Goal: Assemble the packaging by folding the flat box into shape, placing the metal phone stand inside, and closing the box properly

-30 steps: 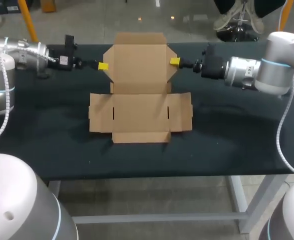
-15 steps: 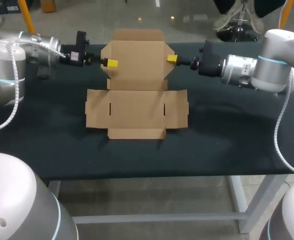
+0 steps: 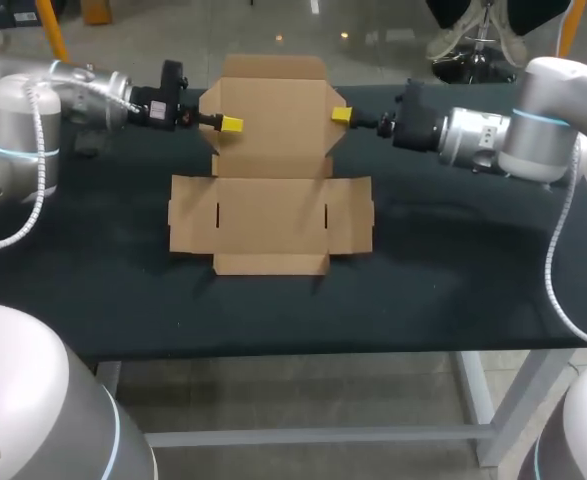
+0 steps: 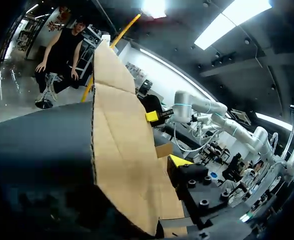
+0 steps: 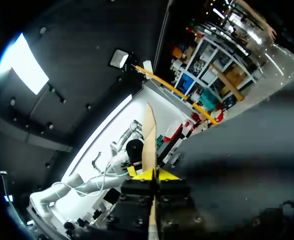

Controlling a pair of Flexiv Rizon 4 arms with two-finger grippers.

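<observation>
Box [image 3: 271, 200]: flat cardboard blank at the middle of the table [image 3: 453, 270], long axis running away from the robot.
Far panel [image 3: 273, 125]: lies between the two grippers, one side flap toward each; both arms equally near.
Right gripper [image 3: 341, 116]: closed on the right flap, card edge-on between its tips.
Left gripper [image 3: 231, 124]: over the left flap; grip cannot be told, possibly only alongside.
Arms: level, facing inward.

Dark-topped table [image 3: 453, 270] on a pale metal frame, nothing lying on it.
Flat cardboard box [image 3: 271, 215] was held up above mid-table, toward the far edge. Its near panels and side flaps were clear of the top; its far panel was tilted up off it.
</observation>
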